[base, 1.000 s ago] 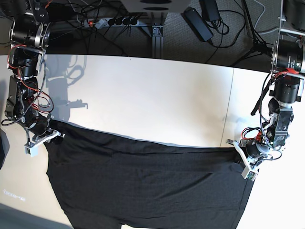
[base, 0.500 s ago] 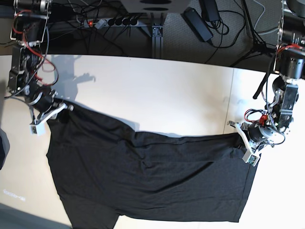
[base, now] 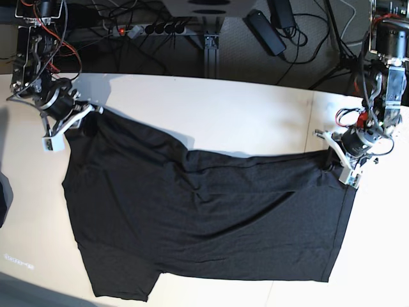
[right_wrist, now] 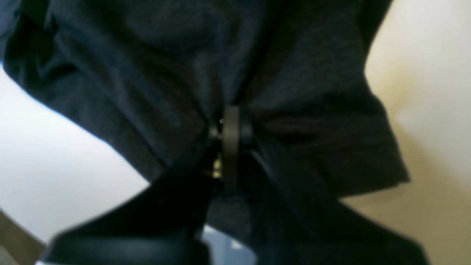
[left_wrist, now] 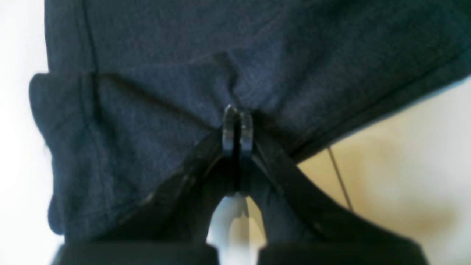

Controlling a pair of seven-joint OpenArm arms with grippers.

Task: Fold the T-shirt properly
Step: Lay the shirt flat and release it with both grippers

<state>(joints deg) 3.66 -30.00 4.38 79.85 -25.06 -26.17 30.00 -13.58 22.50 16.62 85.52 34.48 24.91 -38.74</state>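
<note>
Left wrist view: the left gripper [left_wrist: 236,125] has its two fingertips pressed together on a pinch of the T-shirt [left_wrist: 220,66]. The dark heathered cloth spreads above and to both sides of the tips, with one hemmed edge running down the left and another slanting off to the upper right. Pale table [left_wrist: 397,176] shows to the right of the gripper.

Right wrist view: the right gripper [right_wrist: 232,127] is likewise clamped on a bunch of the one shirt, and folds radiate from the tips upward and outward. The picture is blurred, so finer detail of the pads cannot be made out. Light table surface lies to the lower left and to the right of the gripper.

Base view: two arms, two grippers, one shirt. The left gripper [base: 343,160] holds the shirt's corner at the picture's right; the right gripper [base: 67,121] holds the corner at the picture's left. Between them the T-shirt [base: 204,230] lies spread on the table [base: 211,115], its held edge sagging in a fold midway between the grippers, the rest extending away from both.
</note>
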